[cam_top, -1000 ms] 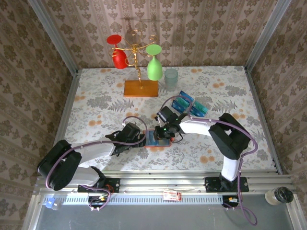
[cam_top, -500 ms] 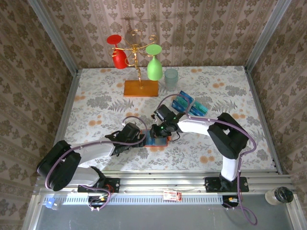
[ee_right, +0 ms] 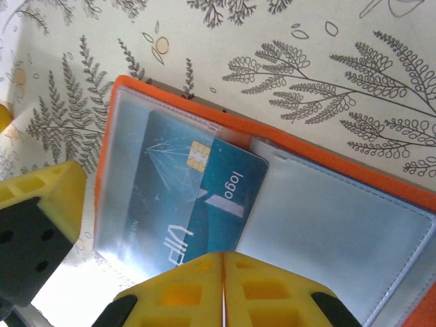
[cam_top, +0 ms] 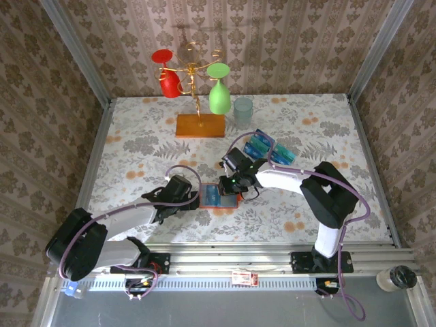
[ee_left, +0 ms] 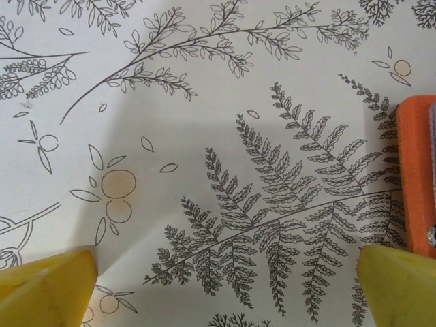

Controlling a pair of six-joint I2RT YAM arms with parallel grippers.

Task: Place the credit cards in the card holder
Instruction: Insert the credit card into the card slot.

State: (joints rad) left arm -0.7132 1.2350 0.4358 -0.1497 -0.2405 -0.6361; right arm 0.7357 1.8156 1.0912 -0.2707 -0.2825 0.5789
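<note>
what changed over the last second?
Left gripper, open, pulled back left, off the card holder. Right gripper closed shut over the part-inserted card. The card holder slid slightly left; the spare cards and glass stand stayed put.

The card holder (ee_right: pixel 334 231) has a matt orange outer edge and clear, glossy plastic pockets with stitched borders that catch the light. In one pocket sits a credit card (ee_right: pixel 197 197) of smooth teal plastic with a small metallic chip. Under the holder, the table (ee_left: pixel 204 102) has a smooth, matt printed cover. Over the holder, the right gripper (ee_right: pixel 223 266) has jaws of matt yellow plastic with moulded recesses. Well behind the holder, the stand base (cam_top: pixel 200 125) looks like smooth wood and the stand wire (cam_top: pixel 195 82) like shiny gold metal.
</note>
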